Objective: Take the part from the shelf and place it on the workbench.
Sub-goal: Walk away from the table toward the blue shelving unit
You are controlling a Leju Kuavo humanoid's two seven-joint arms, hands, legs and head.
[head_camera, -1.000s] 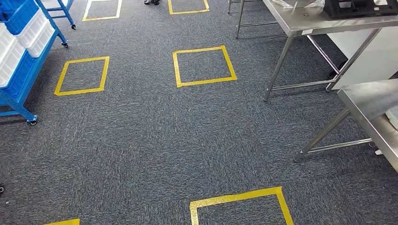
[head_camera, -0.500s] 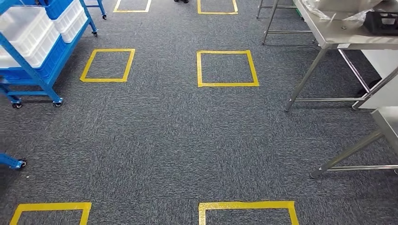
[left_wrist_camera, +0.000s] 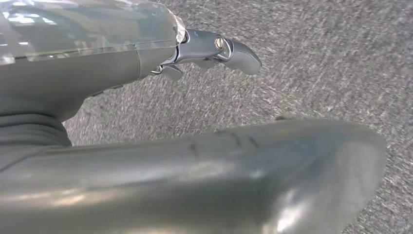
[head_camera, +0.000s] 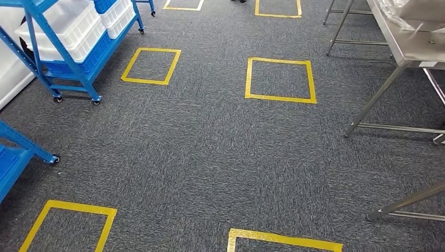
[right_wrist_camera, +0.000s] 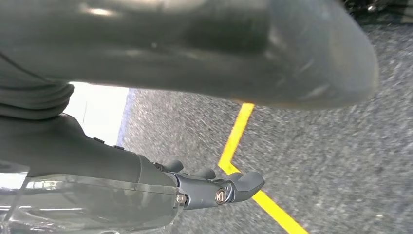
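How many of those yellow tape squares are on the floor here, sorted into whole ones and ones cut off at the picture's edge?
whole yellow squares: 2
cut-off yellow squares: 4
Total: 6

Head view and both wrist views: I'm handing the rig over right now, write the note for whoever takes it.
Left hand: holds nothing, hangs over the carpet.
Right hand: holds nothing, hangs over carpet near a yellow tape line.
Blue shelf with white bins stands ahead to the left; steel workbench ahead to the right. The part itself cannot be made out.
Done: nothing picked yet.
Left: reach the shelf, take the part, carry it to the workbench and set it down.
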